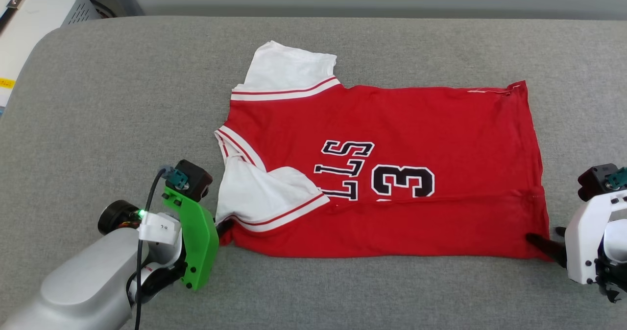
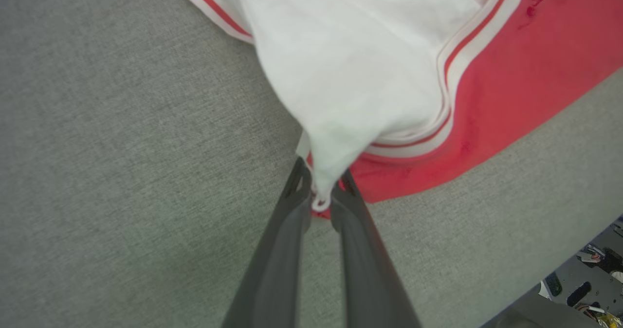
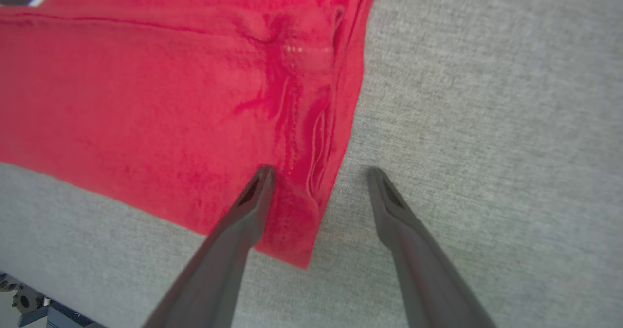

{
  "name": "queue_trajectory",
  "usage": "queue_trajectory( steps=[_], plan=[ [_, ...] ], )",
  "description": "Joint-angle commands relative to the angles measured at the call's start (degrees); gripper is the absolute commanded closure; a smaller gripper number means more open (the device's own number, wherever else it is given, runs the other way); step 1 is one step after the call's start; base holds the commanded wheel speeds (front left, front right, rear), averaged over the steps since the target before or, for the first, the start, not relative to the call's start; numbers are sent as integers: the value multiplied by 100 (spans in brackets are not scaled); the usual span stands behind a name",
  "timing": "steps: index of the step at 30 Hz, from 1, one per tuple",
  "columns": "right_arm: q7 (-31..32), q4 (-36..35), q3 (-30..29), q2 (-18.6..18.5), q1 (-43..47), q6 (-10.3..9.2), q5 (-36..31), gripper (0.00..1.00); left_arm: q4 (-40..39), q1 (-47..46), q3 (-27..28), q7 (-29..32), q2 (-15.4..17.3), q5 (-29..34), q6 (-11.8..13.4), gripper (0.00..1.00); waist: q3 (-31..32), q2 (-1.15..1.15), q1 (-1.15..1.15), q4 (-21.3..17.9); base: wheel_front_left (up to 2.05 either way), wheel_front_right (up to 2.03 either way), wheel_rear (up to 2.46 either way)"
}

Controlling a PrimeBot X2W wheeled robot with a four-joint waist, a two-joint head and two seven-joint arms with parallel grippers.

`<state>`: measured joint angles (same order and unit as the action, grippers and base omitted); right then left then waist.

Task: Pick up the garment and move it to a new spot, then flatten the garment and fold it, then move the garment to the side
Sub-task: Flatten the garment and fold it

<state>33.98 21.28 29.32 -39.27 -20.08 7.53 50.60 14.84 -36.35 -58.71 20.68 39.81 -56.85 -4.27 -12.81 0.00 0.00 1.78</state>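
The garment (image 1: 392, 173) lies spread across the middle of the grey padded surface (image 1: 122, 100), collar end toward the robot's left and hem toward its right. Its near long edge is folded up over the front. That fold and the near sleeve (image 1: 264, 193), which is laid across the chest, hide part of the lettering (image 1: 343, 168), so only "LLS" and a "3" can be read. The far sleeve (image 1: 289, 70) sticks out flat on the far side. At the near left corner, the left gripper (image 2: 321, 184) is closed on the cloth, with the white sleeve tip and a bit of red fabric pinched between its fingers. In the head view the arm's green bracket hides most of those fingers. At the near right corner, the right gripper (image 3: 319, 172) stands wide apart astride the hem edge, one finger over red cloth and the other over bare surface. Whether either finger touches cannot be told. A white box (image 1: 34, 11) at the far left is cut off by the frame.
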Motion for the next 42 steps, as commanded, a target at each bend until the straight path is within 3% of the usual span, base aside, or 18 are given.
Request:
queue_trajectory(
  steps=[1,3,4,5,14,28,36,42],
  plan=[
    [-22,220,233,216,144,-4,23,0,56,100,5,-60,-21,23,29,100,-32,0,0,18,0,0,0],
    [-135,274,323,280,173,-4,84,0,107,141,7,-89,-25,-3,32,100,-27,0,0,0,0,0,0],
    [-231,267,352,283,166,-4,96,76,126,165,8,-100,-20,-15,32,100,-20,0,0,-13,0,0,0],
    [-341,262,387,272,156,-4,104,100,155,195,11,-119,-15,-34,33,100,0,0,0,-31,0,0,0],
    [-1097,-391,367,-205,112,-4,354,100,115,445,136,-324,139,-262,42,100,399,0,0,-137,0,0,0],
    [-1142,-1411,-359,-621,1206,-4,471,100,-1031,1052,122,-212,728,-499,418,100,565,0,0,-201,0,0,0],
    [-839,-1657,-957,-483,1705,-4,423,100,-1394,1195,123,-155,807,-574,654,100,478,0,0,-229,0,0,0],
    [-732,-1308,-1122,-94,1649,-4,213,100,-980,1164,105,-191,620,-576,682,100,346,0,0,-258,0,0,0]
  ],
)
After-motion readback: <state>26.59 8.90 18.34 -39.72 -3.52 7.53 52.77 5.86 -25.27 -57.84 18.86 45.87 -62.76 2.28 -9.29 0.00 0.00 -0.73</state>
